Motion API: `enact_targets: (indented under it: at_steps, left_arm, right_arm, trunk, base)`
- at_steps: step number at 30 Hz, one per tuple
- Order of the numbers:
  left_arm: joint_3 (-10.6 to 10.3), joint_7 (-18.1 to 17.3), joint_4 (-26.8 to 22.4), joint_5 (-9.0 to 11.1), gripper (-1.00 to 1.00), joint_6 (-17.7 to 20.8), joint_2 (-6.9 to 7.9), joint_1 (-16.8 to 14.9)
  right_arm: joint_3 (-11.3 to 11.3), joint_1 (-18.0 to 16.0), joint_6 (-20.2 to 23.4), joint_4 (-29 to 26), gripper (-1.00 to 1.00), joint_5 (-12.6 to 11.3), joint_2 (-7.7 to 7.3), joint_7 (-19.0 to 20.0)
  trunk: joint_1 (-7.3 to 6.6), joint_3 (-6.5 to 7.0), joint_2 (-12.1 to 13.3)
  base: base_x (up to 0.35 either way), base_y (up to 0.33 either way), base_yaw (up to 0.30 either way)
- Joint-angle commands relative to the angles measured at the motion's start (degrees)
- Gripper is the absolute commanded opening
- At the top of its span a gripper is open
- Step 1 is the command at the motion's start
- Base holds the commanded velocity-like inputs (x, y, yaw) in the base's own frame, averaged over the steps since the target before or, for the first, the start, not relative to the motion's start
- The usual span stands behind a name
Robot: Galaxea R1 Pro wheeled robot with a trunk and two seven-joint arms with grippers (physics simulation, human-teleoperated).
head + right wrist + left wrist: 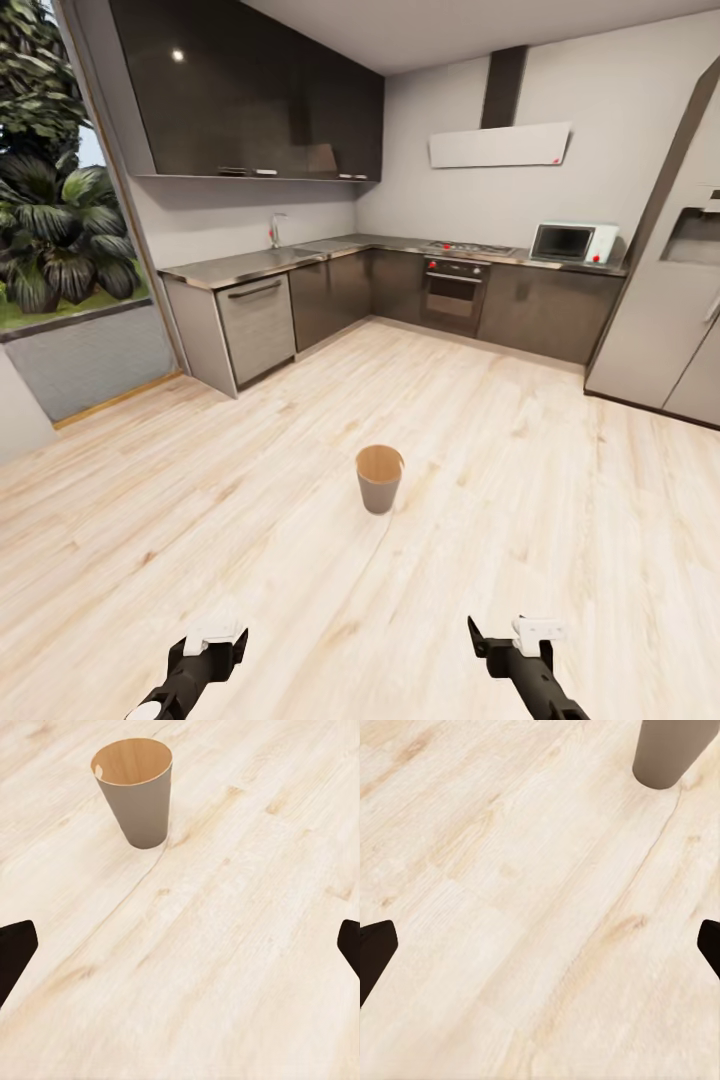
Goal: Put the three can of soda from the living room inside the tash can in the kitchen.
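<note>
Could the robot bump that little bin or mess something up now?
Maybe. The trash can is small and stands alone on the pale wood floor, straight ahead of the robot, so rolling forward carelessly could tip it. Both the left tool and the right tool look open with nothing between the fingers, so no soda can is ready to drop in; that trip may have come up short.

Standing in a kitchen with a pale wood plank floor (480,420) — dark glossy wall cabinets (260,90) hanging over an L-shaped steel-grey countertop (250,262). Showing a silver dishwasher front (257,325), a built-in oven (455,293), a white microwave (572,242), a white extractor hood (500,146) — a tall grey fridge (670,310) rising at right. Opening onto leafy green plants (50,220) through the glass at left.
</note>
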Motion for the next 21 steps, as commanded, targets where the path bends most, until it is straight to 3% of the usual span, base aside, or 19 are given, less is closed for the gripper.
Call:
enact_targets:
  at_steps: [1, 21]
  left_arm:
    - [-0.01, 0.0, 0.02, -0.03, 1.0, -0.18, 0.0, 0.0]
    - [-0.22, 0.0, 0.06, -0.37, 1.0, -0.64, -0.04, 0.0]
  right_arm:
    - [-0.07, 0.0, -0.16, 0.05, 1.0, -0.01, 0.0, -0.03]
    - [-0.07, 0.0, -0.43, 0.55, 1.0, 0.02, -0.09, -0.03]
  trunk:
    - [0.0, 0.0, 0.0]
    - [0.0, 0.0, 0.0]
  base:
    - [0.228, 0.0, 0.034]
    - [0.314, 0.0, 0.004]
